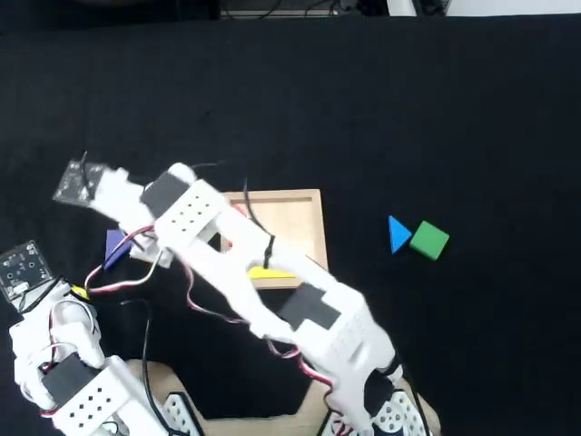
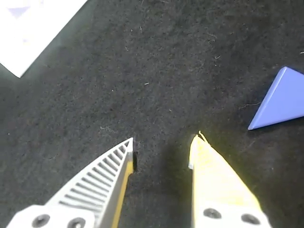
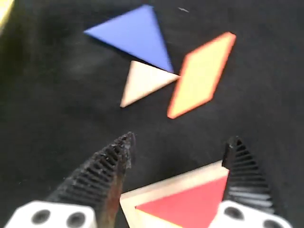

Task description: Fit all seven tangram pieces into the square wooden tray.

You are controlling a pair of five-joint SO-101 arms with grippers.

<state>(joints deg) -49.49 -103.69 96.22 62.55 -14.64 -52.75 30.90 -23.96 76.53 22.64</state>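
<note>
Your right gripper (image 3: 180, 140) hangs over a corner of the tray (image 3: 156, 190), above the red triangle (image 3: 190, 204) seated there. Its fingers are spread, holding nothing. Just ahead lies the cream triangle (image 3: 142, 80), touching the blue triangle (image 3: 135, 35) and the orange parallelogram (image 3: 202, 73) — whose long axis runs roughly along your reach. Your left gripper (image 2: 164, 139) is also spread and empty, over bare cloth, so the right looks better placed. From above, an arm covers much of the tray — you cannot count the seated pieces.

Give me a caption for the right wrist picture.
Open black pincer over square wooden tray holding red triangle; blue triangle, cream triangle, orange parallelogram on black cloth.
</note>
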